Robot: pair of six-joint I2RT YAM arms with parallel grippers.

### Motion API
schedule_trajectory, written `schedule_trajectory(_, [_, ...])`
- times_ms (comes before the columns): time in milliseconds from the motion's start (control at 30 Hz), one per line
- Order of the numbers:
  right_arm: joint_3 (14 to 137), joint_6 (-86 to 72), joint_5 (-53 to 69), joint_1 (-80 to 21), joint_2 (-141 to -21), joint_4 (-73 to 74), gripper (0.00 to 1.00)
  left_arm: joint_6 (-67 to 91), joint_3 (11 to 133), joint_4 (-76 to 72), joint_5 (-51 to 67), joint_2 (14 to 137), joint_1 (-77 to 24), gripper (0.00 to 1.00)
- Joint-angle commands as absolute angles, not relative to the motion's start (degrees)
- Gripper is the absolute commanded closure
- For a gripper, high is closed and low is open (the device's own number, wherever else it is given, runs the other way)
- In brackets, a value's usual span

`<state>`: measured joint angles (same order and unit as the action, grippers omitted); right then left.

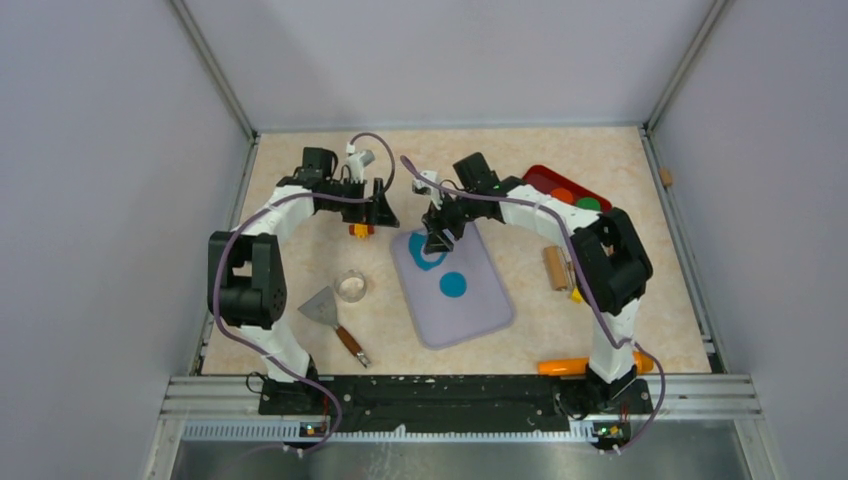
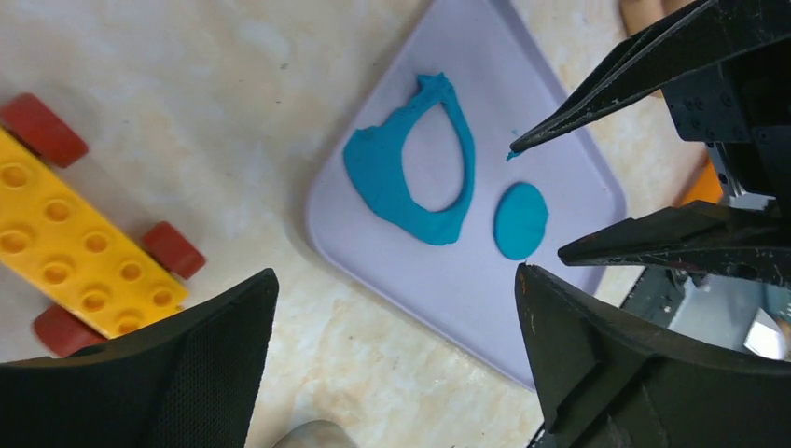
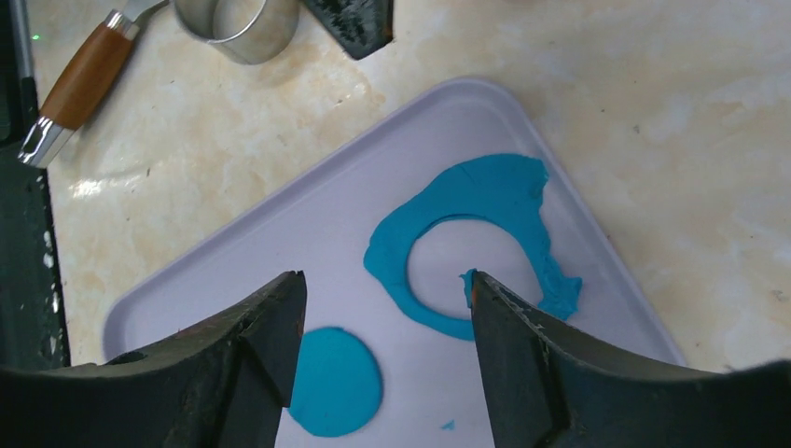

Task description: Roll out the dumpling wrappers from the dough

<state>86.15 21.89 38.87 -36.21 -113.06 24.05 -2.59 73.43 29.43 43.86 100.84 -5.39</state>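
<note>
Working on the tabletop (image 1: 620, 180), over the lavender mat (image 1: 480, 310). Hovering the right gripper (image 3: 384, 280), spread wide and empty, above the mat's 11 o'clock end. Holding the left gripper (image 2: 396, 273), also wide and empty, off the mat toward 10 o'clock. Finding the dough (image 3: 494, 191), a cut-out ring, beneath the right gripper, with one dumpling wrapper (image 3: 334, 381) lying apart at its 5 o'clock. Risking a tear by pinching only one side of the thin ring. Risking a dented wrapper by dragging sticky putty across it.

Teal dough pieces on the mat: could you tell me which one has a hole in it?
The larger irregular patch at the far end of the mat; the small round disc is solid.
</note>
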Motion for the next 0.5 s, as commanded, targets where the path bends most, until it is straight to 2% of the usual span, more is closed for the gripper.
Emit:
schedule_trajectory(0, [81.85,26.78,46.66,-35.60,-105.04,19.23,0.33,3.41,71.04,20.96,50.88,97.33,-6.04,0.01])
schedule_trajectory(100, [85.32,26.28,49.61,-34.91,-105.75,23.48,0.33,5.34,69.94,18.66,49.69,96.97,-6.07,0.01])
schedule_trajectory(200, [89.60,14.13,54.82,-31.83,-108.68,23.14,0.35,8.28,69.84,18.49,47.01,96.86,-6.06,0.01])
schedule_trajectory(367, [79.93,-22.55,65.69,-24.97,-107.24,-3.77,0.39,10.84,71.29,19.76,46.05,96.89,-6.06,0.01])
schedule_trajectory(467, [75.47,-30.35,69.12,-23.88,-105.87,-9.74,0.41,10.47,72.29,20.43,45.47,96.49,-6.13,0.01])
